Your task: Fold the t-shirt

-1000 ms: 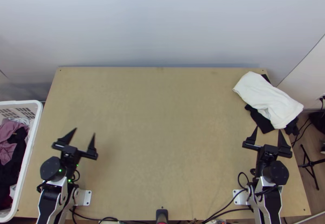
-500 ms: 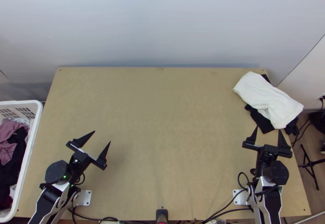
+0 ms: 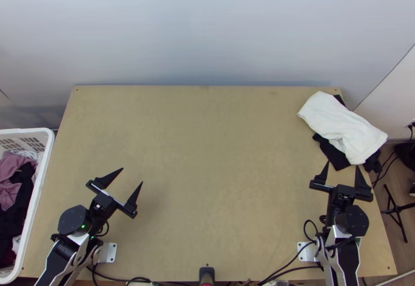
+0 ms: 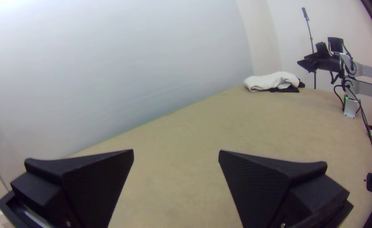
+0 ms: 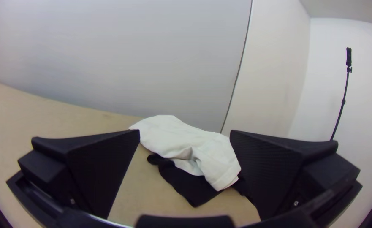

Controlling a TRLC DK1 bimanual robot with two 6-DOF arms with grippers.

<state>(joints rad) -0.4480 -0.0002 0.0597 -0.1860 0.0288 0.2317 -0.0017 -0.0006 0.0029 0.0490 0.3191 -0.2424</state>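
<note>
White cloth [image 3: 340, 122], possibly the t-shirt, lay loosely bundled over black cloth [image 3: 333, 155], beyond the right gripper [image 3: 342, 164]; clothes [image 3: 8, 182] sat in a basket [image 3: 43, 166] left of the left gripper [image 3: 132, 175]. Both stood wide, gripping nothing. Pick-up appeared pending; next move required pinching the shirt's edge.

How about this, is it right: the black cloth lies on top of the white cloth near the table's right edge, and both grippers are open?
Not quite: the top view shows the white cloth lying over the black cloth. They are near the table's right edge, and the left gripper and right gripper are open.
</note>
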